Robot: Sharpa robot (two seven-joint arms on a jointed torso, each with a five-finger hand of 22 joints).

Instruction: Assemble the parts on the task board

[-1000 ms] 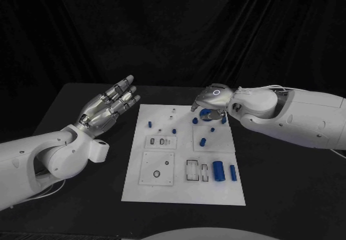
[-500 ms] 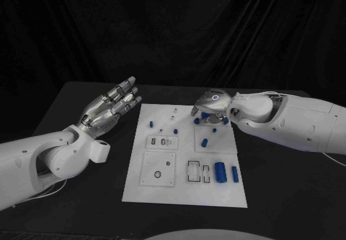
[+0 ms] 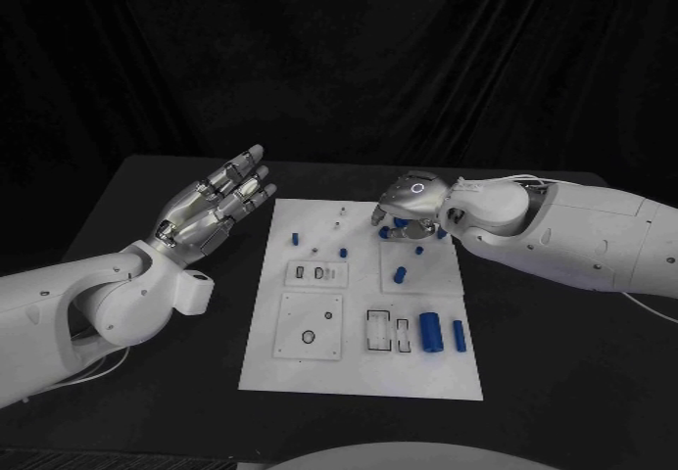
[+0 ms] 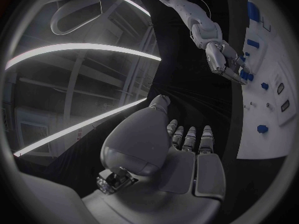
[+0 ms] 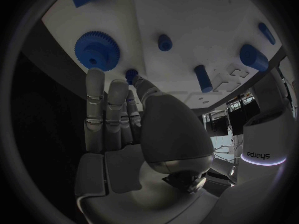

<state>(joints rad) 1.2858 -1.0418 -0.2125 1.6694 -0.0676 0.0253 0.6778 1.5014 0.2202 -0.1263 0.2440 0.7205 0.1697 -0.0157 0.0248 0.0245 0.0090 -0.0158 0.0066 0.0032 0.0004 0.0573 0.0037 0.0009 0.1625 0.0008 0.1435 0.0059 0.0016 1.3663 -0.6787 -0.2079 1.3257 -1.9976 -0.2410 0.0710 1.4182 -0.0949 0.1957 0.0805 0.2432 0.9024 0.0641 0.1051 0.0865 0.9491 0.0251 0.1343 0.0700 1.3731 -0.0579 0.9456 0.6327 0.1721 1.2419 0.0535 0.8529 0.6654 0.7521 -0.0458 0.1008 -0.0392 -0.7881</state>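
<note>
Head view: white flat board (image 3: 362, 367) lies mid-tabletop (image 3: 565, 372), matte black. Left robot hand (image 3: 215, 209) hangs beside the board's far-left corner, fingers spread, palm inward, holding nothing. Right robot hand (image 3: 407, 211) is bent down over the far-right part of the board; whether it grips anything cannot be told here. Small blue pegs (image 3: 296, 240) stand upright; two blue cylinders (image 3: 429, 336) lie loose near the front. Several slots look unfilled, so I judge much assembly is left

Left wrist view: silver, smooth palm, fingers straight and apart

Right wrist view: fingertips (image 5: 134, 77) touch a small blue peg (image 5: 130, 74) just beside a toothed blue gear (image 5: 96, 50) seated on the board; grip unclear
</note>
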